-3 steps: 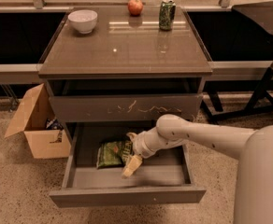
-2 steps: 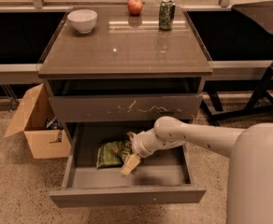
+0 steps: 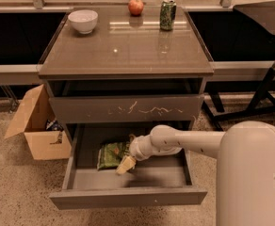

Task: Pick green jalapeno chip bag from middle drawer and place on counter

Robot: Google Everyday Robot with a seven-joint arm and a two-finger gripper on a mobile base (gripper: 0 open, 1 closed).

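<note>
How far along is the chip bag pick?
Done: the middle drawer is pulled open. In hand: the gripper is down inside it, at the right edge of the green jalapeno chip bag, which lies on the drawer floor, not yet lifted. Left: lift the bag out and set it on the counter.

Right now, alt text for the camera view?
The robot's gripper is inside the open middle drawer, beside the green jalapeno chip bag lying there. On the counter above stand a white bowl, an apple and a green can.
</note>
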